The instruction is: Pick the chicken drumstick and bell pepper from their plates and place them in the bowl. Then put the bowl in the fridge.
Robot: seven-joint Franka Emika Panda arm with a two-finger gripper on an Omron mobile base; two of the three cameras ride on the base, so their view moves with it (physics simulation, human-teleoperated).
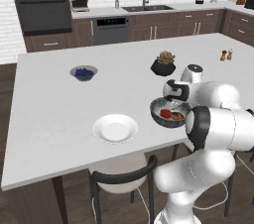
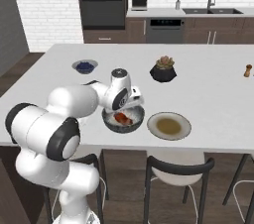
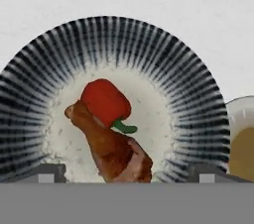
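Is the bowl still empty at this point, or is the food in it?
Not empty. The bowl holds both the bell pepper and the chicken drumstick, lying together.

Arm folded low, hand (image 3: 127, 173) pointing downward.

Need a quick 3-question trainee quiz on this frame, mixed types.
1. True or false: the drumstick and pepper both lie in the bowl.
2. Which plate sits right beside the bowl in the hand view? A) white plate B) beige plate
3. Fill in: the gripper hovers over the ____.

Key: 1 true; 2 B; 3 bowl.
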